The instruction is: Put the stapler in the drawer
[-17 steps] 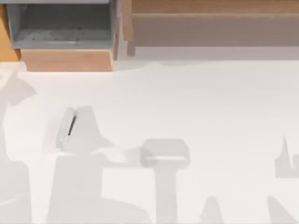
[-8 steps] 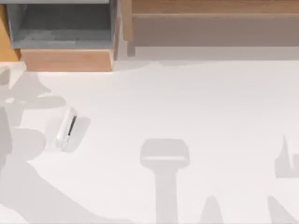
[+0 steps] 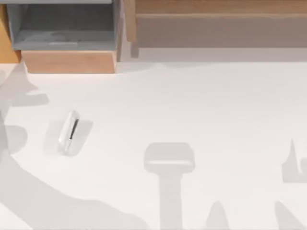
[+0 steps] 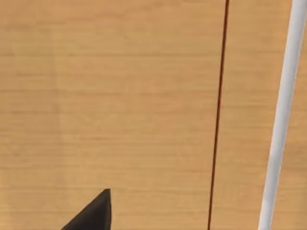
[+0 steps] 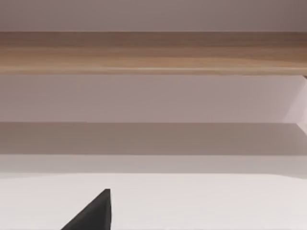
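The small white stapler [image 3: 69,133] lies on the white table at the left, its dark slit facing up. Behind it, at the back left, stands the drawer [image 3: 69,61], pulled open, with grey walls, a bare grey floor and a tan front panel. Nothing touches the stapler. A dark corner of my left gripper [image 4: 93,214] shows in the left wrist view against a tan wooden surface [image 4: 120,96]. In the right wrist view a dark corner of my right gripper [image 5: 93,214] hangs over the white table, facing the wooden shelf [image 5: 153,52].
A long wooden shelf [image 3: 216,9] runs along the back right of the table. An orange wooden side [image 3: 5,38] stands left of the drawer. Arm shadows fall across the table's left and front. A thin dark seam [image 4: 218,115] and a white strip [image 4: 283,115] cross the wood.
The left arm's shadow has slid leftward off the stapler and now lies along the table's left edge. The stapler, the drawer and the right arm's shadow have not moved.
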`<state>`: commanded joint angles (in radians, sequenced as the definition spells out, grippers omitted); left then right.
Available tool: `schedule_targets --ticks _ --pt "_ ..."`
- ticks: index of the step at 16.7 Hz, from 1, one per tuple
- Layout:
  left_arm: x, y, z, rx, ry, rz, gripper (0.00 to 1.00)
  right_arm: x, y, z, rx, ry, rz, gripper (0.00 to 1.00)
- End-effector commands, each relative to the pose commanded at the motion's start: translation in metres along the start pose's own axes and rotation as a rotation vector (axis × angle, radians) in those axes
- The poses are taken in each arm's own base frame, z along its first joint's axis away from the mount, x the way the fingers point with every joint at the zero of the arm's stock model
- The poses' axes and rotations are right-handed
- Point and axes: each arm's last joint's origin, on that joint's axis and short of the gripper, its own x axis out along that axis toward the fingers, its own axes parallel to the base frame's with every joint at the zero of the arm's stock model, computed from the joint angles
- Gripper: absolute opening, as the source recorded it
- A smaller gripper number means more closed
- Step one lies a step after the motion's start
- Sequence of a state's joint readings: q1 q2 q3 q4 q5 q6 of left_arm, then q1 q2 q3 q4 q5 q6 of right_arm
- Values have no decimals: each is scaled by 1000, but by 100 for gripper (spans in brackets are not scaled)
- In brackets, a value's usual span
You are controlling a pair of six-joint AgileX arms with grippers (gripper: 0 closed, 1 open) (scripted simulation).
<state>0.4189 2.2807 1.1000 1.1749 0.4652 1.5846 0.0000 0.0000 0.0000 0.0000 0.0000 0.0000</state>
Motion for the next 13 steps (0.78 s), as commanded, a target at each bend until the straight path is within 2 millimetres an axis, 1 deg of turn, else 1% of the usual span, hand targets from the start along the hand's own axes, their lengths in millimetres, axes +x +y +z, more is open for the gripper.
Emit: schedule_targets --ticks 4,9,13 --pt "3 0 2 -1 -1 -1 100 0 0 0 0 0 0 100" --pt "23 0 0 0 0 0 100 0 0 0 0 0 0 100" --pt "25 0 0 0 0 0 100 0 0 0 0 0 0 100"
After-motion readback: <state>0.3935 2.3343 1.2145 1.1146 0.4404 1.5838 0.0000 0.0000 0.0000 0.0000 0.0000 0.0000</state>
